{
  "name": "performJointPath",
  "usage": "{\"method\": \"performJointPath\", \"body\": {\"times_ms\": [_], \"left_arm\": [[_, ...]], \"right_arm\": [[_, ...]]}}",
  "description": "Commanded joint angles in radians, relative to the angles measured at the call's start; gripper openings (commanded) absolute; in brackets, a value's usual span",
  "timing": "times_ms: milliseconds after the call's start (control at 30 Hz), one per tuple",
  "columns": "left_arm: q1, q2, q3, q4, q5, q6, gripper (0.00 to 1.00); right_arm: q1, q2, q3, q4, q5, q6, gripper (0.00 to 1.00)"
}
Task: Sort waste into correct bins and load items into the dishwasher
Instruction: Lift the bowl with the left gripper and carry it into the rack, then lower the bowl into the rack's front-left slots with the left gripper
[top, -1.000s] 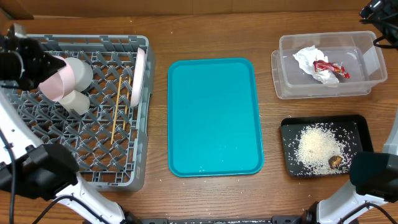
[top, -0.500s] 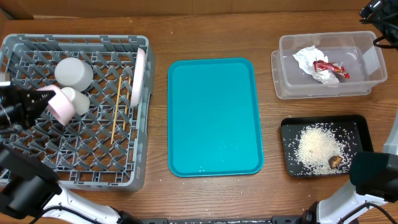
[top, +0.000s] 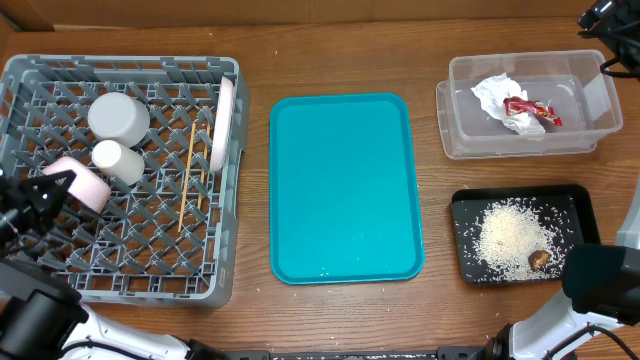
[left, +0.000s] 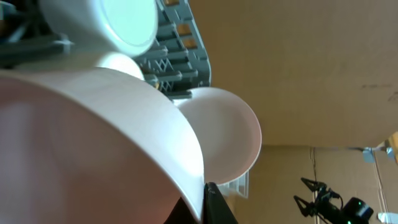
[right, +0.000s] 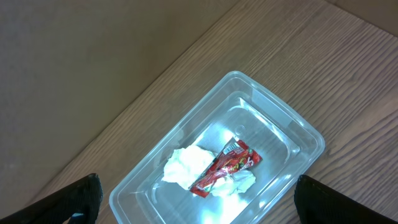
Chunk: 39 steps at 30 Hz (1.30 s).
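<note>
My left gripper (top: 57, 184) is shut on the rim of a small pink bowl (top: 82, 182) at the left side of the grey dishwasher rack (top: 120, 66). In the left wrist view the bowl (left: 87, 137) fills the lower left of the frame, its edge pinched at my left gripper (left: 200, 200). A white cup (top: 118, 116), a second small bowl (top: 118, 160), the chopsticks (top: 190, 175) and a plate (top: 222, 125) on edge are in the rack. My right gripper (right: 214, 202) hangs open high above the clear tub (right: 292, 127), which holds the napkin (right: 186, 165) and wrapper (right: 227, 167).
A teal serving tray (top: 345, 185) lies in the middle of the table. The clear tub (top: 600, 98) stands at the back right. In front of it sits the black tray (top: 462, 240) with rice grains (top: 512, 232) and a brown scrap (top: 540, 258).
My left gripper has carried the bowl from the rack's back left toward the front, along the rack's left side. The right arm has not moved.
</note>
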Motion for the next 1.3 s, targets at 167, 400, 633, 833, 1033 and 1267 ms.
{"method": "performJointPath", "body": {"times_ms": [167, 400, 633, 833, 1033, 1267], "left_arm": [[0.006, -0.013, -0.114, 0.163, 0.047, 0.047, 0.04], [0.037, -0.013, -0.111, 0.165, -0.123, -0.077, 0.04], [0.096, -0.013, -0.109, 0.172, -0.374, -0.283, 0.10], [0.121, -0.013, -0.084, 0.165, -0.773, -0.599, 0.30], [0.121, -0.013, -0.024, 0.088, -0.895, -0.697, 0.47], [0.105, -0.050, 0.111, -0.028, -0.895, -0.694, 0.28]], "right_arm": [[-0.001, -0.008, -0.003, 0.003, 0.002, 0.002, 1.00], [-0.001, -0.008, -0.003, 0.003, 0.002, 0.002, 1.00], [-0.001, -0.008, -0.003, 0.003, 0.002, 0.002, 1.00], [-0.001, -0.008, -0.003, 0.003, 0.002, 0.002, 1.00], [-0.001, -0.008, -0.003, 0.003, 0.002, 0.002, 1.00], [-0.001, -0.008, -0.003, 0.003, 0.002, 0.002, 1.00]]}}
